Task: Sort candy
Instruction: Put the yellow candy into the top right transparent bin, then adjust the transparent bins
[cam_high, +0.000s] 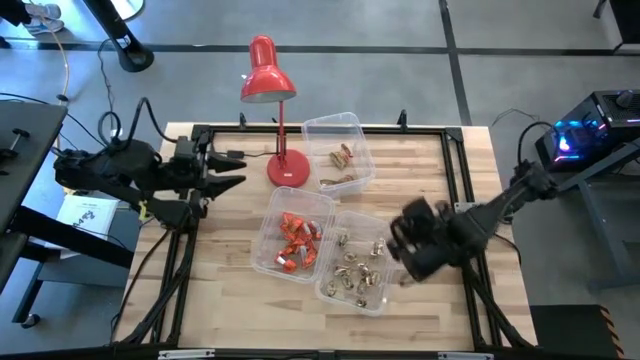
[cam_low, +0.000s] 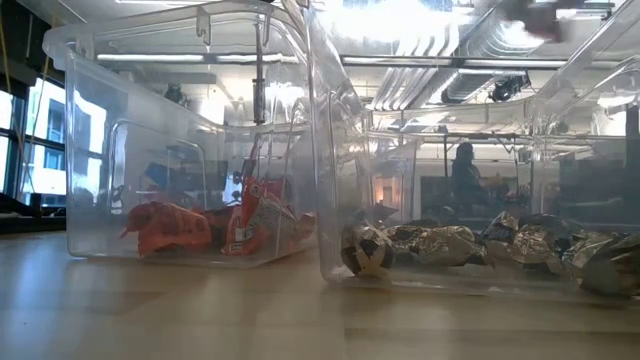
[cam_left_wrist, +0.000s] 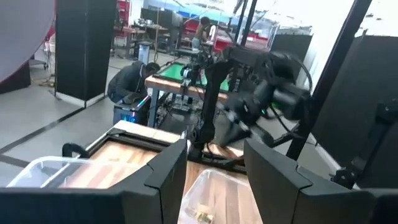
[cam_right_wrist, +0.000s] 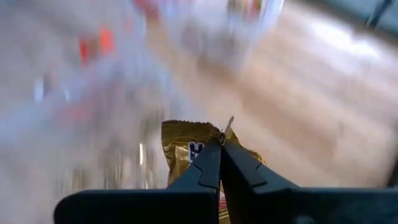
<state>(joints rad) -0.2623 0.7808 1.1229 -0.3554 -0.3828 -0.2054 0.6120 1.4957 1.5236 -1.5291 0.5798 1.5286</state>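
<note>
Three clear tubs stand on the wooden table: one with red-orange candy, one with gold-silver candy, one with brown-orange candy. The low view shows the red-orange sweets and the gold-silver sweets lying on the tub floors. My right gripper hovers at the right edge of the gold-silver tub, shut on a gold wrapped candy. In the high view it is a blurred dark mass. My left gripper waits open at the table's left edge, raised, near the lamp. My right gripper pinches the gold candy by the crimped edge of its wrapper, between its two fingertips. The candy is lifted clear and its body hangs beyond the fingers, above the tubs.
A red desk lamp stands on its round base at the table's far side, between my left arm and the brown-orange tub. Bare wood lies at the near edge and to the right of the tubs. A person crouches in the room beyond.
</note>
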